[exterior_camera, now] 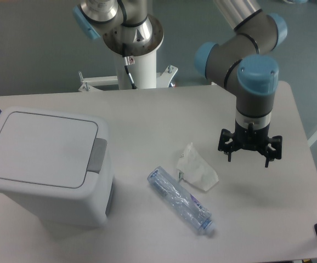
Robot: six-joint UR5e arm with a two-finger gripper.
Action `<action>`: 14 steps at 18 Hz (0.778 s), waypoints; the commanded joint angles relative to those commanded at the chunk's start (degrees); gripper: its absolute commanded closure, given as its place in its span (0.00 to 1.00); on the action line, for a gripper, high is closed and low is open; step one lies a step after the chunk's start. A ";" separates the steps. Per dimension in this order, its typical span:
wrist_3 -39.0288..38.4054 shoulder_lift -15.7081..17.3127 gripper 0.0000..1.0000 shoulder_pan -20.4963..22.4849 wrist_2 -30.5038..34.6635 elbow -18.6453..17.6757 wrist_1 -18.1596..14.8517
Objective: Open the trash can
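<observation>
Robotics lab: pedestal-mounted arm (241,60) at a plain white table (164,118).

A crushed clear bottle (181,201) lies beside crumpled white paper (197,169) — both on the table (164,115).
</observation>
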 joint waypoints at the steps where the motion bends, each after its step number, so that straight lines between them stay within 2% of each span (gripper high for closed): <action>1: -3.69 0.27 0.00 0.00 -2.46 0.96 -0.09; 5: -13.38 0.36 0.00 -0.35 -12.49 4.30 -0.18; 9: -22.34 2.20 0.00 -1.14 -20.39 7.56 -0.18; 12: -27.97 4.39 0.00 -1.58 -25.15 8.01 -0.09; 14: -29.13 6.32 0.00 -3.59 -26.83 7.48 -0.09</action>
